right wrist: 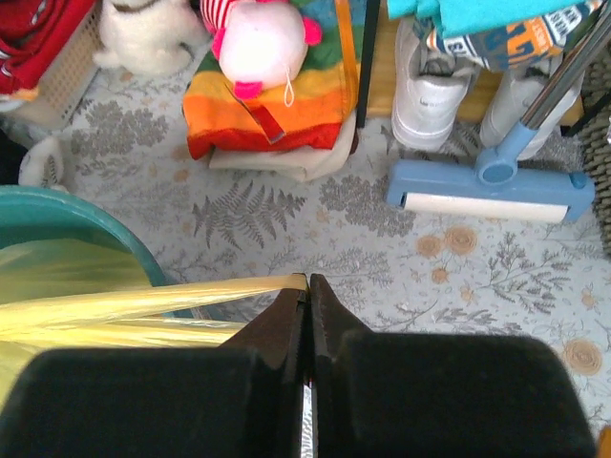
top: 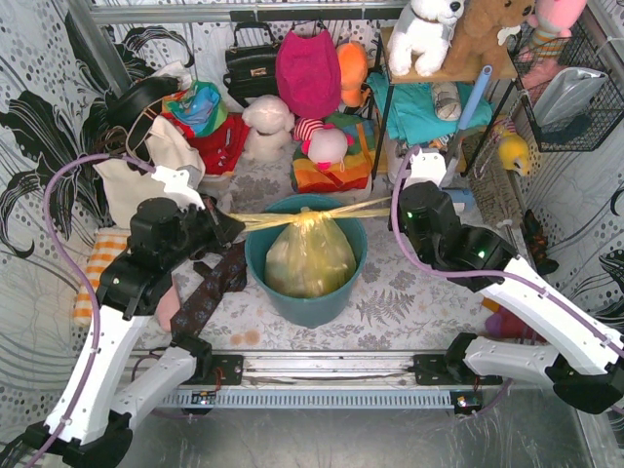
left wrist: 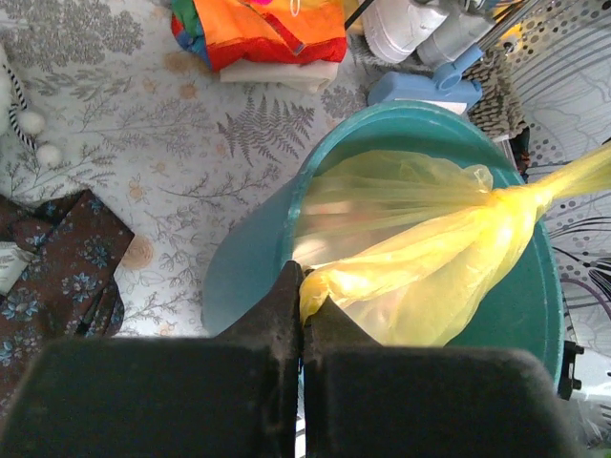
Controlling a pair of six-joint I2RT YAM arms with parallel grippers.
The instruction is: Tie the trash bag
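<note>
From above, the trash bag (top: 310,255) sat inside the round teal bin (top: 327,310) in the middle of the floral table. Its neck was gathered at the top, close to the bin's far rim. Two yellow tails ran out from that neck in opposite directions, pulled level across the rim. The left gripper (top: 230,225) was pinched on the end of one tail just left of the bin. The right gripper (top: 394,207) was clamped on the other just right of it. A brown patterned necktie (top: 210,288) lay beside the bin under the left arm.

Through the left wrist camera, the dark fingers (left wrist: 283,303) were pressed together with a wad of yellow film caught at their tips, above the bin's rim. The plastic ran from there to a twisted bunch, and a thin tail carried on toward the right edge.

Through the right wrist camera, the fingers (right wrist: 329,305) were closed tight on a taut yellow strand coming in from the left, just outside the bin. Farther off lay a blue-headed roller (right wrist: 489,186) and a rainbow-striped cloth (right wrist: 267,110).
</note>
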